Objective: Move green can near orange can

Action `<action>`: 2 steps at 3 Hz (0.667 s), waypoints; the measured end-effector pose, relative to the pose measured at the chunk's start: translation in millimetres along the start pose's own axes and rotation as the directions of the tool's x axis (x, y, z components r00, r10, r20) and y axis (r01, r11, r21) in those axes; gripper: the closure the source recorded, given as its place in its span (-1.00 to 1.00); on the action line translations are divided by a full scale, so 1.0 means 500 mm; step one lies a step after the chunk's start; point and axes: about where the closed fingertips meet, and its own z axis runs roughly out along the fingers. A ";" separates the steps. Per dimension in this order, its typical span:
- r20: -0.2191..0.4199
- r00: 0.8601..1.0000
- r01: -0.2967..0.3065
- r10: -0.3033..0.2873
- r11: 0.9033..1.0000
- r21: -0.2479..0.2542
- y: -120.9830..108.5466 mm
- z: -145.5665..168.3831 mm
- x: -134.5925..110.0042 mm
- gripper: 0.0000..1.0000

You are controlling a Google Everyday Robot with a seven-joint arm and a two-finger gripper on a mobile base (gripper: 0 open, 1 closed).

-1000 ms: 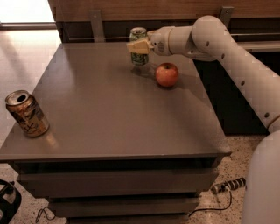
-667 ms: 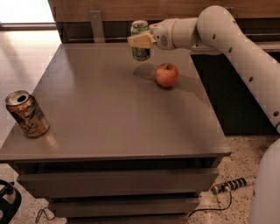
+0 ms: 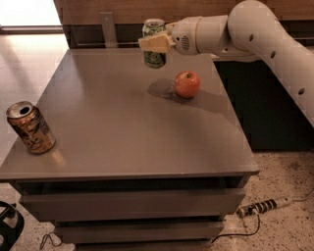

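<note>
At top centre the gripper (image 3: 156, 43) is clenched on the green can (image 3: 155, 60), holding it above the far end of the table (image 3: 127, 127). The apple (image 3: 187, 84) sits just lower right of it, not between the cans. The orange can (image 3: 30, 128) stands well apart at the left edge. A power strip (image 3: 260, 206) lies on the floor at lower right.

Warm dim light, glare (image 3: 27, 12) top left, soft shadow (image 3: 162, 89) on the table (image 3: 122, 142) under the tool (image 3: 153, 43) with the green can (image 3: 155, 60) aloft.
</note>
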 end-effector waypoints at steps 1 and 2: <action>0.026 1.000 0.011 -0.011 1.000 -0.024 0.072 0.008 -0.011 1.00; 0.038 0.999 0.028 -0.026 0.999 -0.046 0.147 0.034 -0.001 1.00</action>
